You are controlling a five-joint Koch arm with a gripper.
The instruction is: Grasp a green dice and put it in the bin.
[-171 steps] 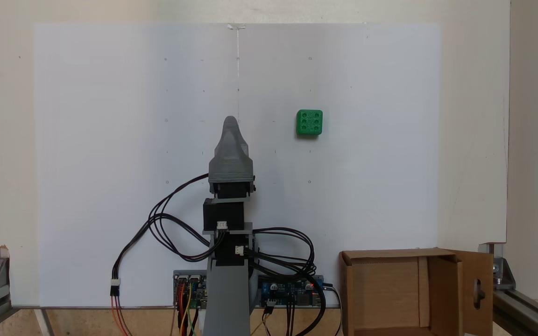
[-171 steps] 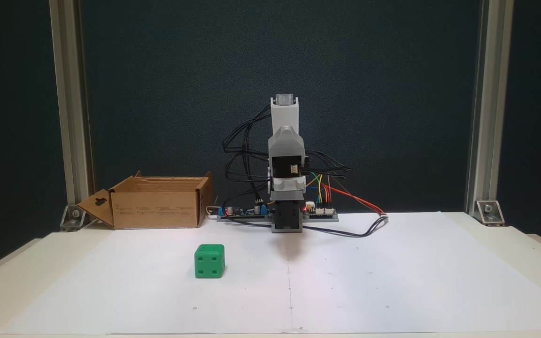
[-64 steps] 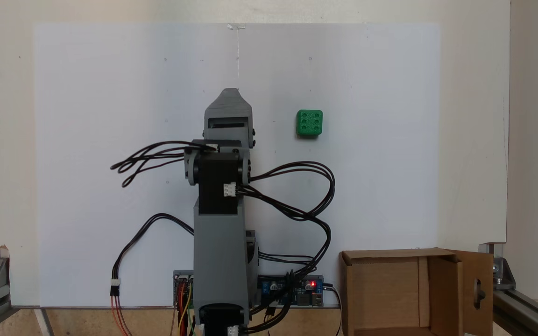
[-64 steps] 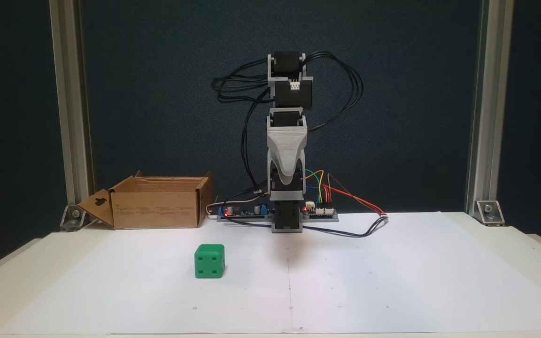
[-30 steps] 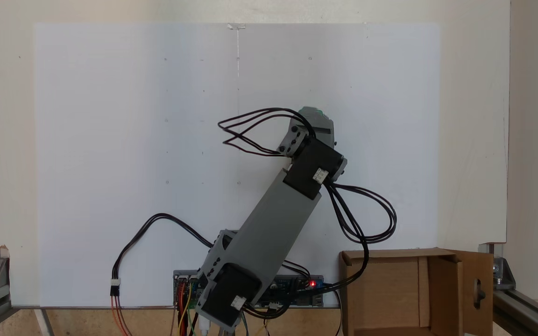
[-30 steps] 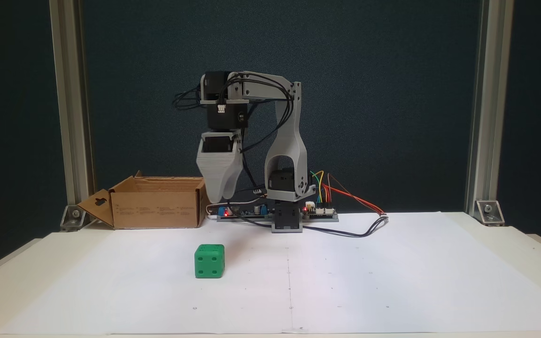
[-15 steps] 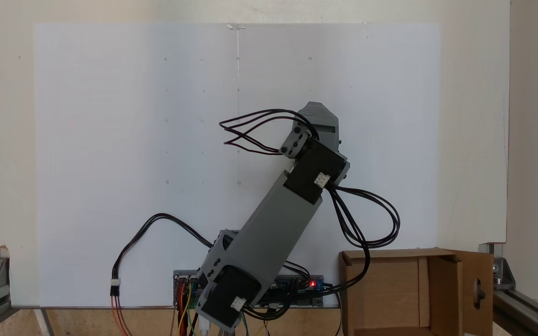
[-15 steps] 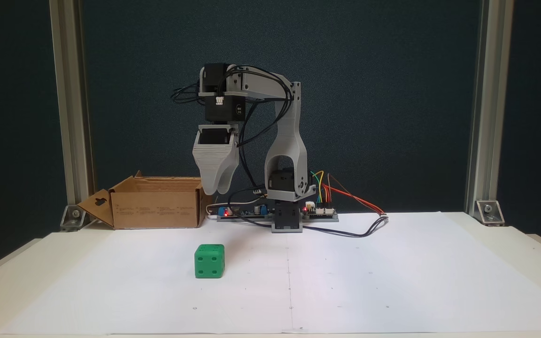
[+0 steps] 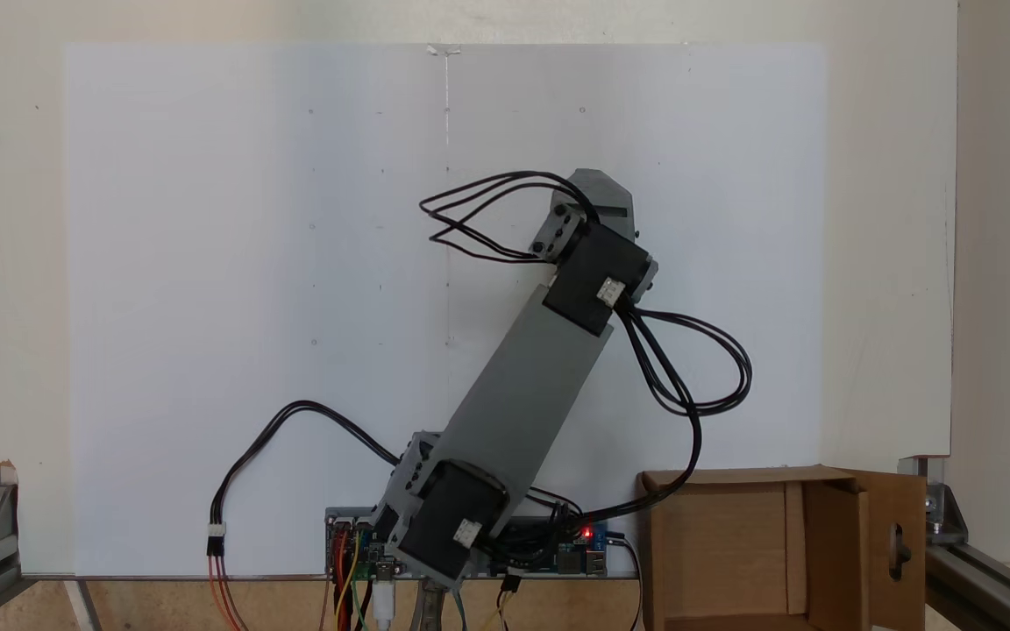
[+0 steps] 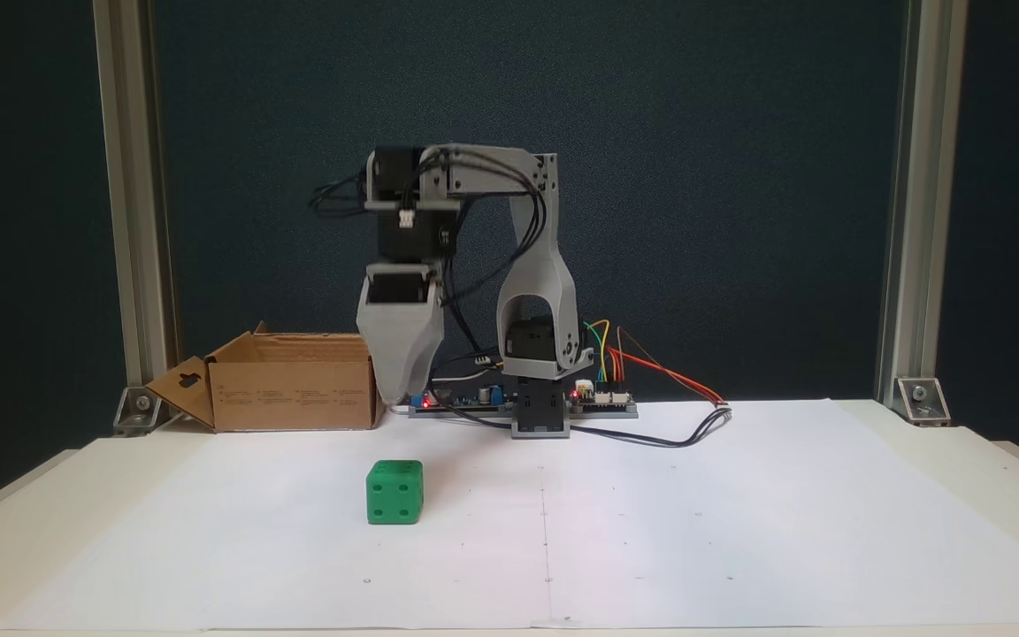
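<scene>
The green dice [image 10: 394, 492] rests on the white paper, left of centre, its four-pip face toward the camera. My grey gripper [image 10: 394, 396] points straight down, well above the dice and a little behind it. It tapers to a single visible tip, so the gap between its jaws cannot be made out. Seen from above in the other fixed view, the gripper [image 9: 597, 188] and wrist cover the dice. The bin [image 10: 293, 382], an open brown cardboard box with a slotted flap, stands at the back left, and sits at the bottom right from above [image 9: 834, 548].
Controller boards [image 10: 602, 402] with coloured wires sit beside the arm's base. Black cable loops [image 9: 698, 368] hang off the arm toward the bin. Aluminium posts [image 10: 134, 203] frame both sides. The paper sheet [image 10: 739, 531] lies flat across the table.
The arm swung from the centre toward the dice, reached out over it, and the gripper has come down a little in the last half second. The dice has not moved.
</scene>
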